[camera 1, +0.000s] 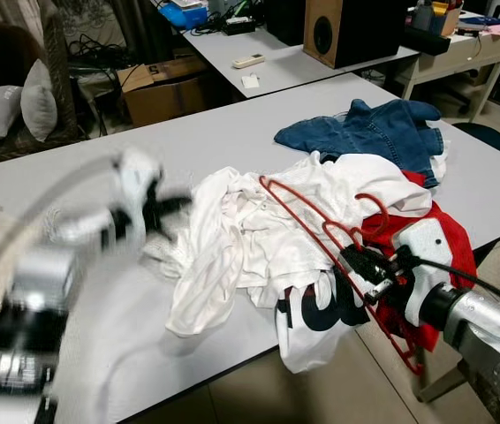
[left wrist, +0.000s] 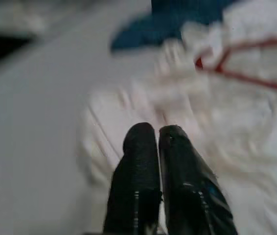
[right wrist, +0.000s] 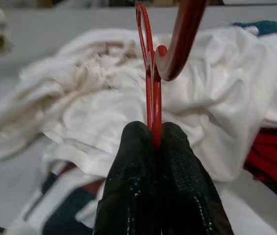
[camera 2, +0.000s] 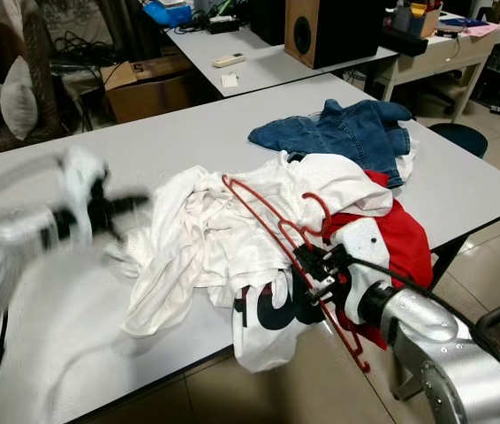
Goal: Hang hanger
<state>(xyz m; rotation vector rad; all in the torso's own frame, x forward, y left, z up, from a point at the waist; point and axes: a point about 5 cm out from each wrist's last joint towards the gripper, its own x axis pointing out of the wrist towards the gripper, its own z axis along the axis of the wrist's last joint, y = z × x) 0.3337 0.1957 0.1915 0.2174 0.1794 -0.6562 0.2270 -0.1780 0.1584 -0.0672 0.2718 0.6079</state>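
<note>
Red plastic caught between 2 black fingers: the right gripper (right wrist: 154, 142) is clamped on the thin bar of a red hanger (camera 1: 307, 216), which is held tilted in the air over a heap of white garments (camera 1: 250, 234) near the table's (camera 1: 100, 168) front right corner, its hook curling up toward the far side of the pile. A red garment (camera 2: 400, 234) hangs over the front right edge just beside the grip, and a blue denim piece (camera 1: 374, 132) sits at the far edge of the heap, touching the white cloth. The left gripper (left wrist: 157, 134) — heavily blurred in both eye views — hangs over the bare tabletop at the near left edge of the heap, its 2 fingers pressed together on nothing. By the look of it, the pick-up is done: the hanger is secured and lifted clear of the laundry. No rail or rod to hang it on can be made out, so the next move would seem to call for turning to find a place for the hook. A second table (camera 1: 276, 66) with a speaker (camera 1: 343, 31) stands beyond.
</note>
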